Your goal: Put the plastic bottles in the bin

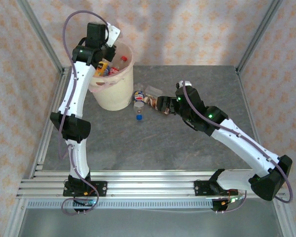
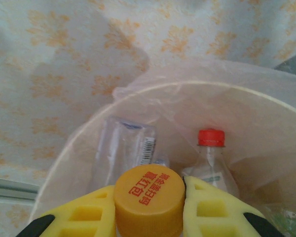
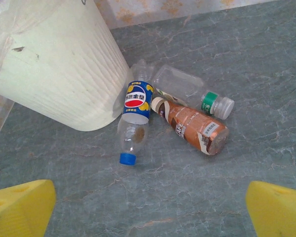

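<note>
Bottles on the table: three, lying in a loose cluster just right of the bin's foot, toward the middle of the far edge. Bin stands near the far left corner, cream wall, lined with a pink bag folded over the rim.

Right wrist view of the cluster:
- blue-capped bottle, clear, blue label, base just beside the bin wall, cap pointing away from the bin;
- brown bottle on its side, one end against the blue label;
- green-banded bottle, clear, white cap, lying behind the brown one and against it.

Right gripper: yellow fingers spread wide, nothing between them, over bare table on the near side of the cluster. From above, the right gripper sits just right of the three.

Left gripper: clamped on the yellow-capped bottle at its cap, red print on top, body hidden below. It hangs over the bin's mouth; from above, the left gripper is over the far left part of the rim.

Inside the bin: red-capped bottle standing roughly upright, and a clear bottle with a barcode leaning on the wall.
</note>
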Robot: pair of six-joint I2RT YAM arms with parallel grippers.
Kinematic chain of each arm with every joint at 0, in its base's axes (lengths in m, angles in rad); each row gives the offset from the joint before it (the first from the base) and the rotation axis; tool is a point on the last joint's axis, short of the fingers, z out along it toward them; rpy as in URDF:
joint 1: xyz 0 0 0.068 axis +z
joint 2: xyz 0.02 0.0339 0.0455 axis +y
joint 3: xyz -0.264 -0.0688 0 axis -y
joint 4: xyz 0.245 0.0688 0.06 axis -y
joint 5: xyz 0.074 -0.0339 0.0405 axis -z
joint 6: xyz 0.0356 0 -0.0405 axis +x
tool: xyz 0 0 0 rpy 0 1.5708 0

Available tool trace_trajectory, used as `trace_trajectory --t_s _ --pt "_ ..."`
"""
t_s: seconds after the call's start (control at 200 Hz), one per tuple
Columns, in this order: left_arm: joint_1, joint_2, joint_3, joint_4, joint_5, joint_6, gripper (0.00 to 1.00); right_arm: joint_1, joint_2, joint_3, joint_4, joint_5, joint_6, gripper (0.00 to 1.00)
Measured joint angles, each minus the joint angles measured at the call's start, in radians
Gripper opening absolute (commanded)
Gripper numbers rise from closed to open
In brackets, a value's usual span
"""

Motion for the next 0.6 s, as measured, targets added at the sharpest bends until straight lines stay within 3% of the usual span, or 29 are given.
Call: trace_trajectory --t_s 0.085,0.18,0.385,0.505,0.601 --pt "0.000 0.014 0.000 -0.014 0.021 0.004 0.28 0.000 0.000 0.000 0.000 0.000 0.000 0.99" --pt "0.000 0.031 0.000 -0.043 0.057 0.008 0.38 0.000 0.000 0.000 0.000 0.000 0.000 0.99" --pt "-0.002 0.047 0.000 -0.101 0.151 0.027 0.48 0.000 0.000 0.000 0.000 0.000 0.000 0.99" --pt "-0.002 0.048 0.000 -0.127 0.215 0.021 0.50 0.000 0.000 0.000 0.000 0.000 0.000 0.99" --pt "-0.002 0.048 0.000 -0.130 0.267 0.002 0.64 0.000 0.000 0.000 0.000 0.000 0.000 0.99"
